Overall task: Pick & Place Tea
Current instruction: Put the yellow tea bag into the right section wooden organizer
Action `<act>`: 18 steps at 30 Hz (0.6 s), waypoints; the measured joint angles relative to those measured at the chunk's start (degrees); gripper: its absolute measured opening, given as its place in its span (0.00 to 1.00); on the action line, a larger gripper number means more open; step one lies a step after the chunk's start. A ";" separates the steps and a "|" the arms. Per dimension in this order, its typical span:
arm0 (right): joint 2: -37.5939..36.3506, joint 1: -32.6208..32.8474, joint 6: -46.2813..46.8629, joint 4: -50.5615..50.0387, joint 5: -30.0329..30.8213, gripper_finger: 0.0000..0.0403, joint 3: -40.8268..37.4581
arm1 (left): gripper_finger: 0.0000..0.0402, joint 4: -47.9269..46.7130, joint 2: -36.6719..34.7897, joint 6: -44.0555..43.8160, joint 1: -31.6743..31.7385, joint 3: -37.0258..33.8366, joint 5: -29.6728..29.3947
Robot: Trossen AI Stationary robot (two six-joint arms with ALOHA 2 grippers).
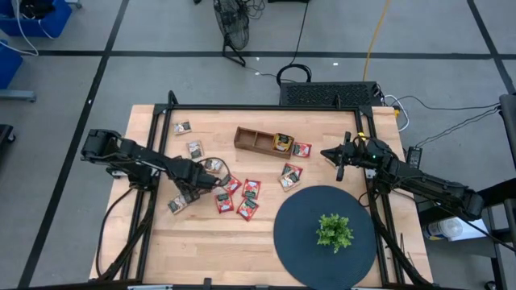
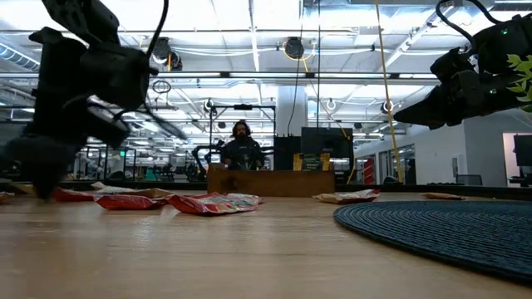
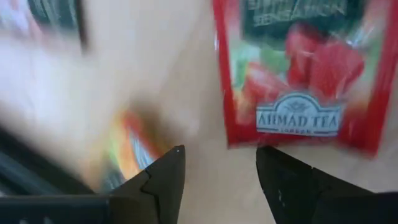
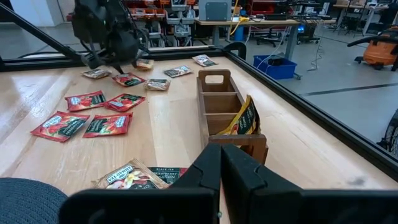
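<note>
Left gripper (image 3: 217, 168): fingers spread, low over a red strawberry tea sachet (image 3: 298, 68).
Right gripper (image 1: 339, 163): pressed together, beside wooden tray (image 1: 256, 140).

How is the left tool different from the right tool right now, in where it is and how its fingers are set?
The left tool is low over the scattered red tea sachets on the table's left half; the right tool hangs near the wooden tray, with a sachet under it. The left tool's fingers stand apart, with nothing between them; the right tool's fingers are pressed shut and empty. Both are dark two-finger tools holding nothing.
</note>
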 joint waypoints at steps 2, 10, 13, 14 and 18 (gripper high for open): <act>0.00 0.00 -0.02 0.00 0.00 0.00 0.00 | 0.50 0.37 -1.86 -0.10 0.19 -0.42 -1.27; 0.00 0.02 -0.02 0.00 0.00 0.00 0.00 | 0.50 -6.45 -6.84 -17.23 4.19 -1.20 -1.89; 0.00 0.00 -0.01 0.00 0.00 0.00 0.00 | 0.50 -9.02 -8.64 -23.07 6.62 -1.23 0.94; 0.00 0.00 -0.02 0.00 0.00 0.00 0.00 | 0.50 -9.06 -9.40 -23.21 7.04 -1.23 1.21; 0.00 0.00 -0.01 -0.01 0.00 0.00 0.00 | 0.50 -8.71 -11.19 -22.93 9.51 -1.14 1.45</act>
